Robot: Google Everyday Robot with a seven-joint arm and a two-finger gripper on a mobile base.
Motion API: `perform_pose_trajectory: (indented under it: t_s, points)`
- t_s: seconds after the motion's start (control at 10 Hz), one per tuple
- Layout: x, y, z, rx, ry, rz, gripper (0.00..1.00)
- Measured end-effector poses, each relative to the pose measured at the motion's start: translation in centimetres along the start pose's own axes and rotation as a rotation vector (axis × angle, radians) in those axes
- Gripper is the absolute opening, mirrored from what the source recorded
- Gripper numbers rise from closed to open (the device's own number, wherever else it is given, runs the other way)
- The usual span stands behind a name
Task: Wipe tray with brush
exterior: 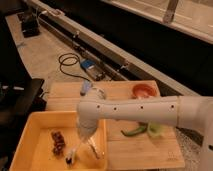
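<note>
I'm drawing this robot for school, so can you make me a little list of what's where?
tray: yellow, at lower left, beside the wooden board
gripper: reaching down into the tray
brush: whitish stick slanting down from the gripper, dark tip on the tray floor
grapes: dark bunch in the tray, left of the brush
board items: red thing, green pieces
floor: black cable behind the board

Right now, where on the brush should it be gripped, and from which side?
Take the brush by its whitish handle near the upper end, coming from above. It slants in the tray with the dark bristle head low, and the gripper hangs right over that upper end.
</note>
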Motion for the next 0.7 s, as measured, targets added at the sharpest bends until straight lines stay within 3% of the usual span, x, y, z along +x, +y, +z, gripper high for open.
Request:
perform_pose_trajectory:
  t_s: [0.3, 0.5, 0.7]
  points:
    - [3.5, 1.8, -2.1, -0.006, 0.041, 0.05, 0.0]
    - [5.5, 0.8, -3.2, -0.012, 0.061, 0.027, 0.0]
    - [5.8, -1.1, -3.1, -0.015, 0.062, -0.019, 0.0]
